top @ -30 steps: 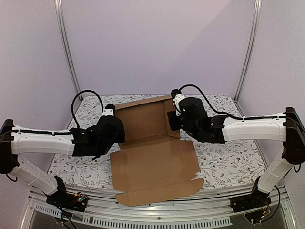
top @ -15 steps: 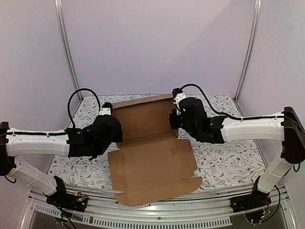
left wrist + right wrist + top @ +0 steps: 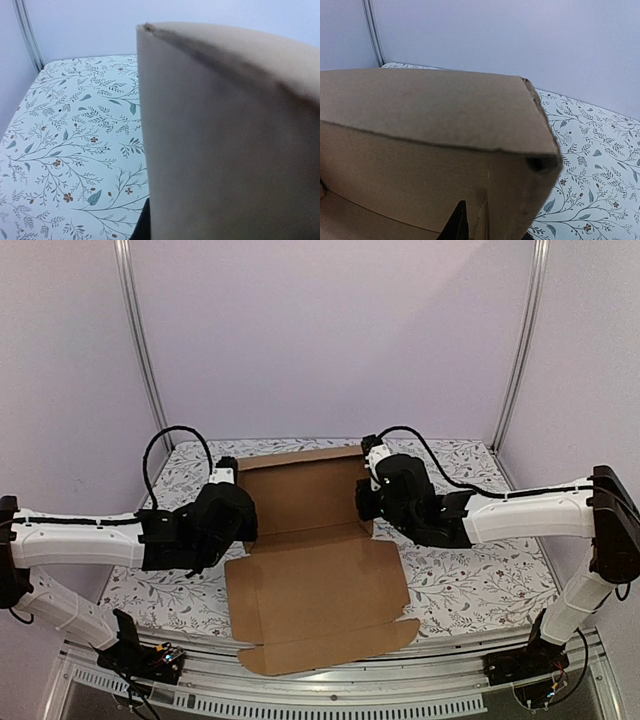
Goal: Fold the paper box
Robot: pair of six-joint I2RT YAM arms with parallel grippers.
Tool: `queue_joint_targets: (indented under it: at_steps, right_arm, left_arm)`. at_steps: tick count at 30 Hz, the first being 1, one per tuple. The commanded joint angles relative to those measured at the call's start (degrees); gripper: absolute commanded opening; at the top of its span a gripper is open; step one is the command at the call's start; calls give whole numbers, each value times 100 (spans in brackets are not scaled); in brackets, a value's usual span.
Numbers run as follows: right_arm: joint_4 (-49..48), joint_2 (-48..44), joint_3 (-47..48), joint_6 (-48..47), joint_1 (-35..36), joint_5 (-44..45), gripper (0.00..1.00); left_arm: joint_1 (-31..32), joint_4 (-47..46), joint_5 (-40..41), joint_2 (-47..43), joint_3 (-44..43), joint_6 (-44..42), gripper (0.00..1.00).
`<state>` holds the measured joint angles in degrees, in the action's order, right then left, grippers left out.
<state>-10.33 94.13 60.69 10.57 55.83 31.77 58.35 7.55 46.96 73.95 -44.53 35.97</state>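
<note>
The paper box (image 3: 315, 590) is a brown cardboard sheet, its front part flat on the table and its back panel (image 3: 300, 490) standing up. My left gripper (image 3: 240, 515) is shut on the panel's left side flap. In the left wrist view that cardboard (image 3: 225, 140) fills the right half, and only one dark finger (image 3: 142, 225) shows beside it. My right gripper (image 3: 366, 502) is at the panel's right end. In the right wrist view it straddles the folded side wall (image 3: 520, 190), one finger (image 3: 458, 225) inside and apart from it.
A floral tablecloth (image 3: 470, 570) covers the table. Aluminium posts (image 3: 140, 350) (image 3: 520, 350) stand at the back corners against lilac walls. A metal rail (image 3: 330, 695) runs along the near edge, and the box's front flap overhangs it slightly.
The back panel has dropped a little and the whole sheet has slid slightly toward the near edge. Only the right gripper has come slightly nearer with it, and lower.
</note>
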Motion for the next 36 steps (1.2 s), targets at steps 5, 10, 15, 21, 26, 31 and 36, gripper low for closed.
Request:
queue_joint_targets:
  at_steps: [5, 10, 15, 21, 26, 31, 36]
  right_arm:
    - [-207, -161, -412, 324, 182, -567, 26]
    - [-221, -145, -532, 523, 173, -535, 40]
    - [-314, -211, -716, 675, 173, -472, 42]
    - [-541, -604, -1120, 909, 167, -511, 45]
    - [-821, -971, -1476, 1006, 175, -573, 51]
    - [-909, -1221, -1680, 992, 177, -532, 58]
    - [-898, -1479, -1875, 959, 209, -396, 62]
  left_arm:
    - [354, -443, -569, -238, -166, -45, 0]
    - [358, -474, -547, -218, -181, -31, 0]
    - [361, -432, -503, -206, -165, -21, 0]
    - [353, -358, -382, -191, -128, 73, 0]
    - [355, -206, -297, -48, -203, 224, 0]
    - [355, 29, -207, 127, -363, 356, 0]
    - [312, 253, -77, 250, -453, 515, 0]
